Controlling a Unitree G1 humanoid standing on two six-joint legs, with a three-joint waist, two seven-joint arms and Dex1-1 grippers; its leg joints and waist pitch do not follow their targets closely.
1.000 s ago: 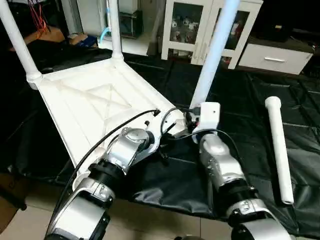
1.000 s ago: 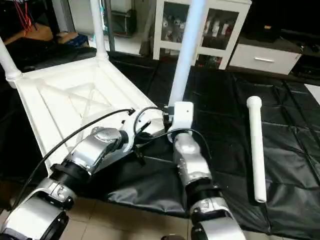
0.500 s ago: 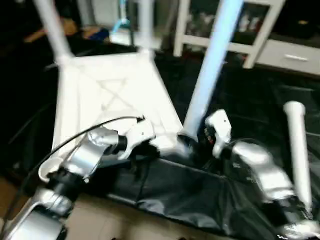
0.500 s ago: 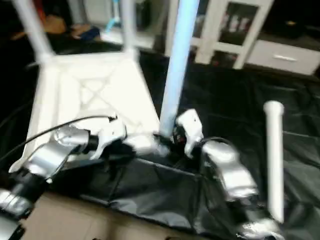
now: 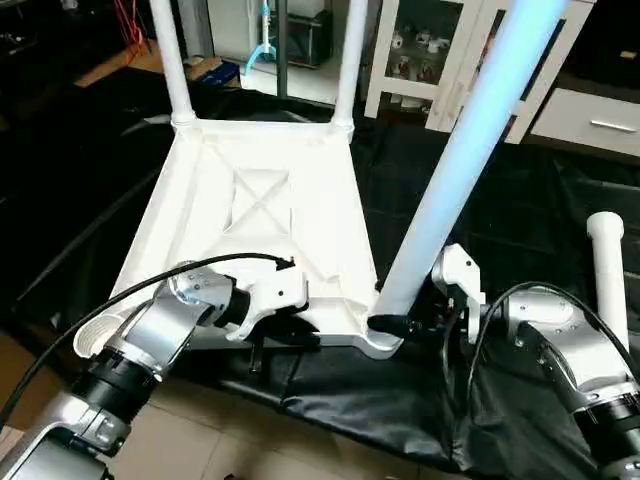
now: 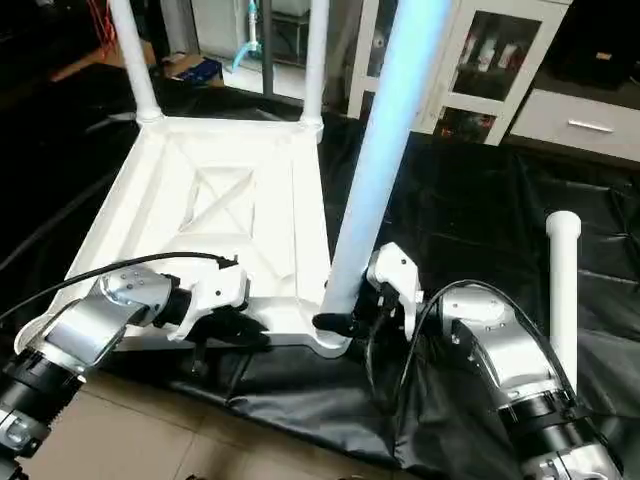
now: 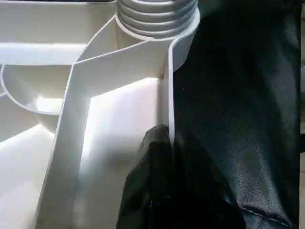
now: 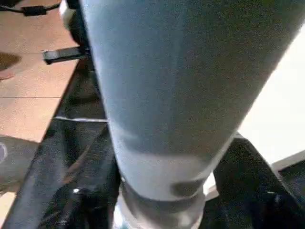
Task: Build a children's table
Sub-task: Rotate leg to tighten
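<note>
The tabletop (image 5: pixel 262 215) lies underside up on the black sheet (image 5: pixel 520 200), three legs standing in its corner sockets; a fourth leg (image 6: pixel 563 290) lies to the right. The left gripper (image 7: pixel 167 157) pinches the near rim wall, likely steadying the top. The right gripper (image 8: pixel 167 191) straddles the near leg (image 5: pixel 455 175) at its base, fingers either side; whether they press it is hard to tell. The near-left socket (image 5: pixel 100 335) stands empty.

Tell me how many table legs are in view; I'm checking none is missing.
4: two stand in the tabletop's far corner sockets, one stands in the near corner socket by the right tool, and one lies loose on the black sheet.
</note>
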